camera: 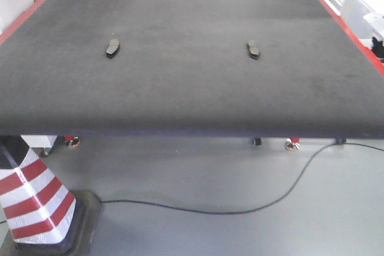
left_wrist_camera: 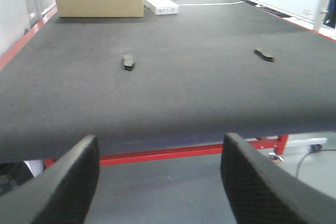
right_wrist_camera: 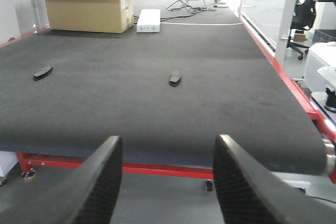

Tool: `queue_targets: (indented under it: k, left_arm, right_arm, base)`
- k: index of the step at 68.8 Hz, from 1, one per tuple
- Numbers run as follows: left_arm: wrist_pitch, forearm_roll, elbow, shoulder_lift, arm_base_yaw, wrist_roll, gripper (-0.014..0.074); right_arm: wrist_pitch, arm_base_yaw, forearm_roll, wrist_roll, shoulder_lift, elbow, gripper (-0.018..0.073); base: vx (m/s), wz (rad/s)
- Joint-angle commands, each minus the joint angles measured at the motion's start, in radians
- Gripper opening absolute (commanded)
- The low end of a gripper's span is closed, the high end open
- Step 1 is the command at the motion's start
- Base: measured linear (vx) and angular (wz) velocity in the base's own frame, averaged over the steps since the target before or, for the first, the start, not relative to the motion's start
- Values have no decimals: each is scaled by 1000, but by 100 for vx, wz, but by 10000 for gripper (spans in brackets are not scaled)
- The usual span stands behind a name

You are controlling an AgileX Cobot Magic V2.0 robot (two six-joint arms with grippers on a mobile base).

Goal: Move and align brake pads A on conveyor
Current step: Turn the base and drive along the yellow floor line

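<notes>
The conveyor (camera: 192, 94) fills most of the front view, a wide dark charcoal belt with red rails along both sides and a red frame under its near edge. Only two brake pads show on it. The left brake pad (camera: 113, 47) lies flat toward the left side of the belt and the right brake pad (camera: 254, 49) lies flat toward the right side. The two are well apart from each other and sit at about the same depth, roughly mid-belt. Each is a small dark oblong lying roughly lengthwise along the belt, and the left one is turned slightly out of line with the right one.

The left hand (left_wrist_camera: 157, 182) hangs off the near end of the belt, higher than its surface, with its two black textured fingers (left_wrist_camera: 63, 184) spread wide and nothing between them. The right hand (right_wrist_camera: 170, 182) is in a like place, fingers wide apart and empty. Neither hand touches a pad.

At the far end of the belt stands a cardboard box (right_wrist_camera: 86, 1) with a flat white box (right_wrist_camera: 148, 20) just beside it. On the grey floor below, a red-and-white striped traffic cone (camera: 33, 199) stands at the left, and a black cable (camera: 240, 210) trails across.
</notes>
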Motion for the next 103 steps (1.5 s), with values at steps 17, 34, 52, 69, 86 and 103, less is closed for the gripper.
queue_targets:
  k: [17,34,52,69,86,103]
  left_arm:
    - [-77,-7,-22,13,-5,-3,482]
    - [-77,-7,-22,13,-5,-3,482]
    - [-77,-7,-22,13,-5,-3,482]
    - [-77,-7,-22,13,-5,-3,482]
    - [-77,-7,-22,13,-5,-3,482]
    - [-77,-7,-22,13,-5,-3,482]
  right_arm:
    - [-77,1,-11,-4,12,-25,379]
    - [-77,1,-11,-4,12,-25,379]
    - [-77,1,-11,-4,12,-25,379]
    - [-77,1,-11,-4,12,-25,379]
    - [-77,1,-11,-4,12,-25,379]
    - [-77,1,-11,-4,12,-25,379]
  base:
    - [-31,-7]
    - [-21,-6]
    - [-14,-52]
    - [-15,-81]
    - [-12,-93]
    - [-6,-86]
